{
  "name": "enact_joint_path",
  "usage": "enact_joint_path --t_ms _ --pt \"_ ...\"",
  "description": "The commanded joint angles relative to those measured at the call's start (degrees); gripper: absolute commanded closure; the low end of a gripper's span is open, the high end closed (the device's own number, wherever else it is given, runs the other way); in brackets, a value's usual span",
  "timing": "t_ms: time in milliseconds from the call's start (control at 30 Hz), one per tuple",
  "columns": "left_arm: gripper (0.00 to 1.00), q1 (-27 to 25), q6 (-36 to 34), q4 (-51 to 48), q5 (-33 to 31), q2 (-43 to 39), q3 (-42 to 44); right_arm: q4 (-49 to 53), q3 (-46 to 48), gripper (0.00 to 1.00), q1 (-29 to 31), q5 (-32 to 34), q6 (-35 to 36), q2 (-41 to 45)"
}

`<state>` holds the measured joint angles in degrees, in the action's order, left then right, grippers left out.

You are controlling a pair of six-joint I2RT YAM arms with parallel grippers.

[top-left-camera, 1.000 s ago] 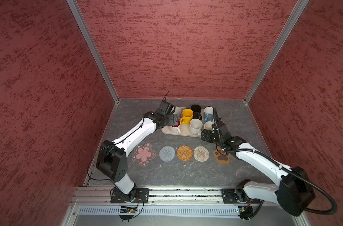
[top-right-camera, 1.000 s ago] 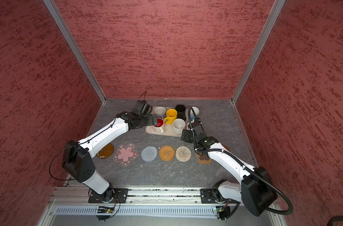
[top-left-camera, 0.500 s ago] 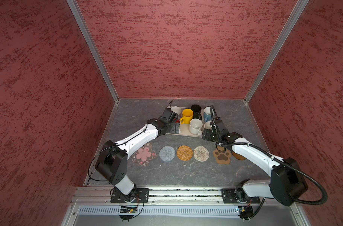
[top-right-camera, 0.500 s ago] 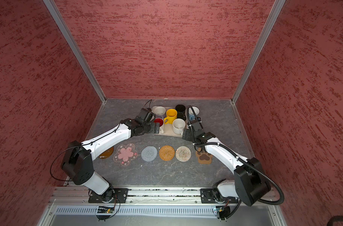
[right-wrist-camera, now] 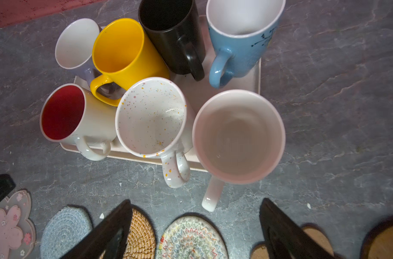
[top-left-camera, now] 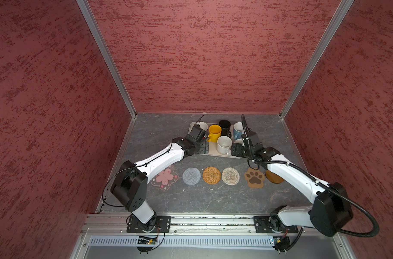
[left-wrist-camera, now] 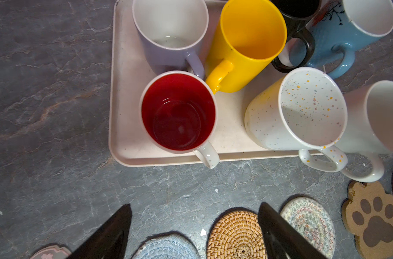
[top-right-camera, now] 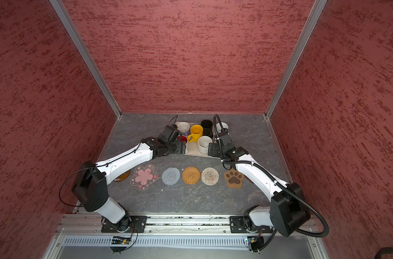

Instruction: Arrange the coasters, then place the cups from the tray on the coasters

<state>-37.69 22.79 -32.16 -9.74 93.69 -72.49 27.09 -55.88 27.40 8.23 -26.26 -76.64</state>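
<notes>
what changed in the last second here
The left gripper drew back from over the left end of the tray to its near edge, lower, facing the red-lined mug. The right gripper barely shifted. Both jaws open, nothing taken or released. The mugs and the row of coasters stayed put.

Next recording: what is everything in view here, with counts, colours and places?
table: one, grey stone-look.
walls: three, red, around table.
tray: one, beige-pink, far middle of table.
mugs: seven, on tray: yellow, black, light blue, red-inside, speckled, lavender, plain white.
coasters: seven, row nearer the robot: brown disc, pink flower, grey-blue, orange-tan, beige, paw, brown disc.
left gripper: one, black, open, by red-inside mug.
right gripper: one, black, open, by a plain white mug.
</notes>
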Motion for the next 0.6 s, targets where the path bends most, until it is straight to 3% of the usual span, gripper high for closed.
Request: enact_joint_path --t_ms 0,133,333,567 --pt "0.15 -1.1 2.0 0.3 -0.1 3.5 -3.0 2.5 -2.8 0.11 -0.4 -1.5 2.3 1.8" --pt "0.15 -1.7 2.6 -0.6 -2.7 4.7 -4.7 -0.6 -3.1 0.11 -0.4 -7.5 5.0 1.7" --pt "0.08 -0.6 2.8 -0.8 -2.3 -2.6 -1.4 -4.1 -5.3 0.13 0.5 -14.4 9.9 -1.7" --pt "0.06 6.3 5.6 0.7 5.8 -15.1 6.4 -5.8 -10.4 0.14 3.3 -15.8 11.1 -8.3"
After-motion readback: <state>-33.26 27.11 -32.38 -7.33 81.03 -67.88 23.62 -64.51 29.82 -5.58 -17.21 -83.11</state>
